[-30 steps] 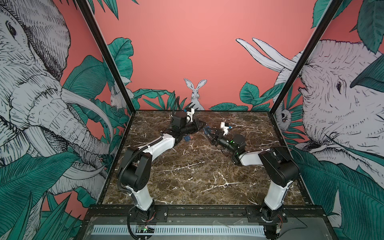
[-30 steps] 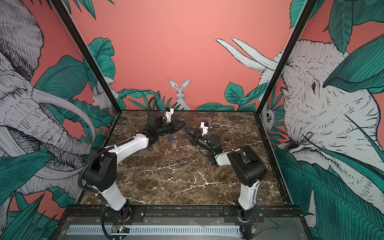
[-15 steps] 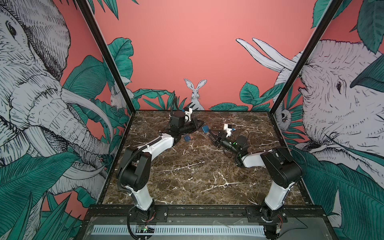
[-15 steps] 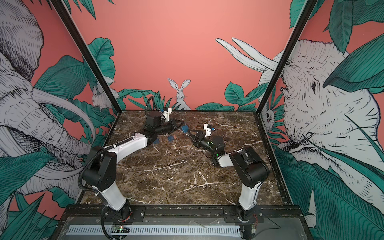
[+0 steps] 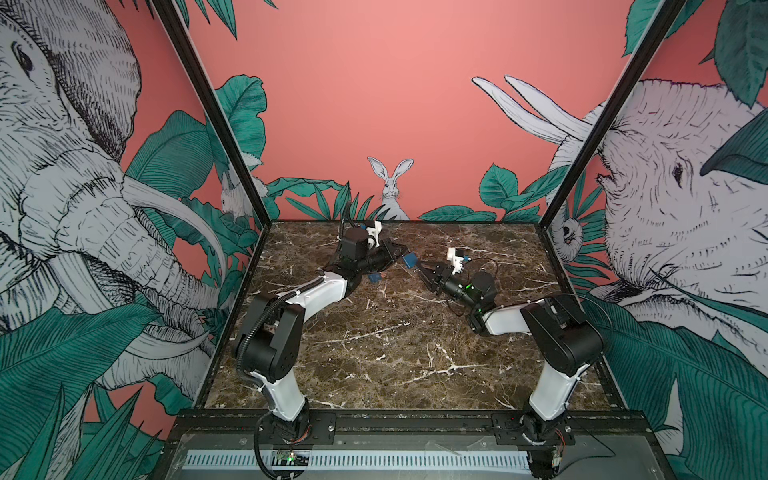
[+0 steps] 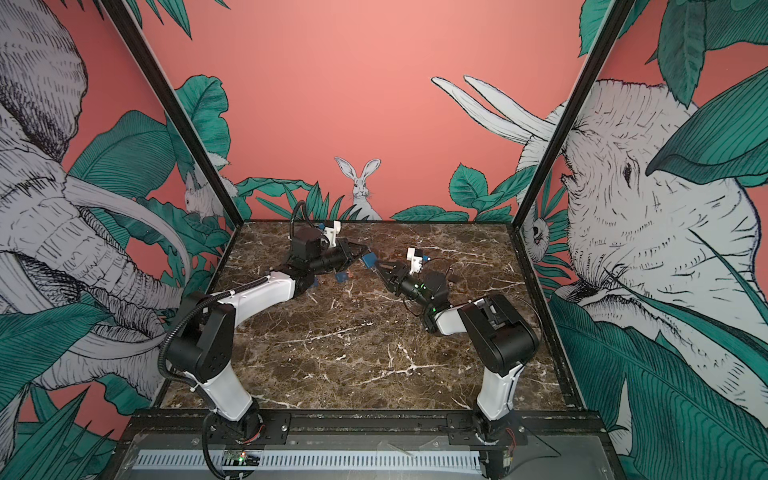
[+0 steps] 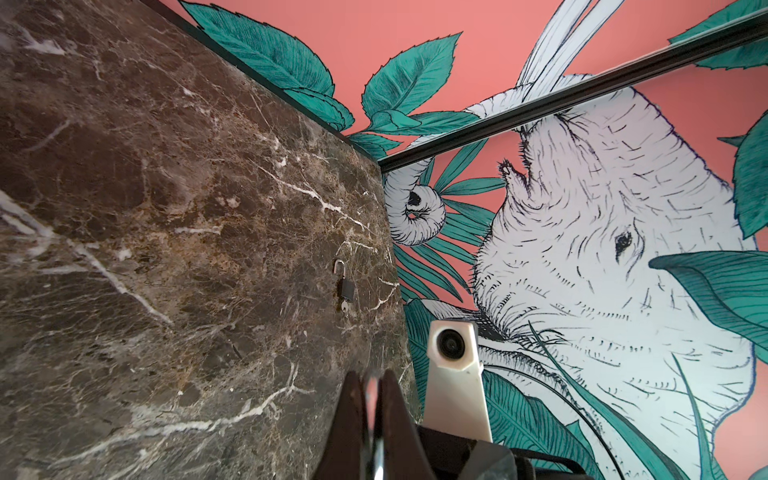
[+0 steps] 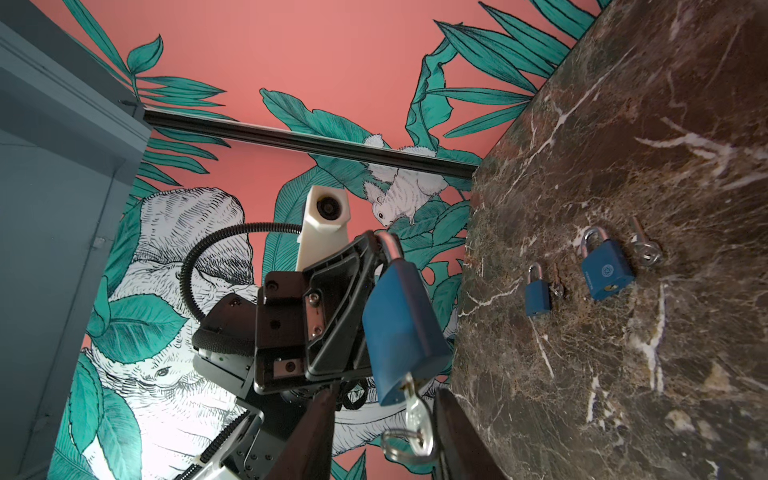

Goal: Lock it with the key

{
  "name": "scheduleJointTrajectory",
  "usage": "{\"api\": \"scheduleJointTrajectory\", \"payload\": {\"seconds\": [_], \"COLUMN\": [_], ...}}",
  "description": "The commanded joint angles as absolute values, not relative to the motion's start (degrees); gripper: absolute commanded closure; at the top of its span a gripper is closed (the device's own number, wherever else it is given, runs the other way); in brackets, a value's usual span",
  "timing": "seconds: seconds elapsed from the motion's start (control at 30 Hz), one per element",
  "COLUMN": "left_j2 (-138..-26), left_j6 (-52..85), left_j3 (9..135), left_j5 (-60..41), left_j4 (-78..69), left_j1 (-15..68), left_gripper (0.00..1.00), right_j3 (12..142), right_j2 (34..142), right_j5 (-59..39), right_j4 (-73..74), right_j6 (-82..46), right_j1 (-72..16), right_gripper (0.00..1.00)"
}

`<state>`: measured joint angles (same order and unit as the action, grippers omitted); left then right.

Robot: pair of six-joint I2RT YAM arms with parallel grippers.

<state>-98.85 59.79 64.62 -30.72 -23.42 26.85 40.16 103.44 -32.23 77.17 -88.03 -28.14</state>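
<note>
My left claw [image 5: 400, 252] is pressed together on the steel shackle [image 8: 390, 246] of the blue padlock [image 5: 409, 261], holding it clear of the marble table [image 5: 395, 353] near the back wall, with the body jutting toward my other arm. In the left wrist view my fingers [image 7: 353, 415] meet with only a sliver of bright metal between them. In the right wrist view the padlock [image 8: 403, 328] hangs with its keyhole end lowest, and the key [image 8: 411, 405] sits in that keyhole with its key ring [image 8: 407, 446] dangling below. My right claw [image 8: 384, 419] is spread, one finger on each side of the key. I see a clear gap on one side, and on the other the finger stands just beside the ring; I cannot tell whether it touches. In both top views the two claws meet tip to tip over the back middle of the table, the padlock [image 6: 368, 261] between them and my right claw [image 6: 380, 269] just beside it. Two more locks lie flat on the marble, a larger blue padlock [image 8: 606, 270] with a loose key [image 8: 644, 247] near it and a smaller blue padlock [image 8: 538, 297] just beside it. A grey padlock [image 7: 347, 286] with its shackle open lies near the table's edge
</note>
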Motion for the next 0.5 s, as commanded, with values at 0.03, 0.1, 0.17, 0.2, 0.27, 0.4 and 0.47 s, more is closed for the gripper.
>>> {"api": "scheduleJointTrajectory", "payload": {"seconds": [0.03, 0.1, 0.17, 0.2, 0.27, 0.4, 0.47], "left_j2": [-95.7, -95.9, -96.1, -96.1, -96.1, -96.0, -95.9], "left_j6": [61.7, 62.7, 62.8, 62.7, 62.8, 62.8, 62.7], "left_j3": [63.9, 63.7, 63.8, 63.8, 63.8, 63.6, 63.4], "left_j5": [-30.7, -30.7, -30.6, -30.5, -30.5, -30.3, -30.2], "left_j4": [-29.9, -31.3, -31.2, -31.2, -31.3, -31.3, -31.2], "left_j1": [26.9, 26.9, 26.9, 26.9, 26.9, 26.9, 26.9], "left_gripper": [1.0, 1.0, 1.0, 1.0, 1.0, 1.0, 1.0], "right_j3": [41.9, 41.9, 41.9, 42.0, 41.9, 41.8, 41.7], "right_j2": [103.3, 103.4, 103.5, 103.5, 103.6, 103.5, 103.4], "right_j5": [-33.2, -33.3, -33.2, -33.3, -33.1, -32.7, -32.4], "right_j4": [80.8, 80.8, 80.9, 80.8, 80.8, 80.9, 80.8], "right_j6": [-87.2, -87.3, -87.2, -87.2, -87.2, -87.2, -87.1], "right_j1": [-28.9, -29.2, -29.5, -29.5, -29.6, -29.7, -29.6], "right_gripper": [0.62, 0.62, 0.63, 0.64, 0.67, 0.73, 0.77]}}
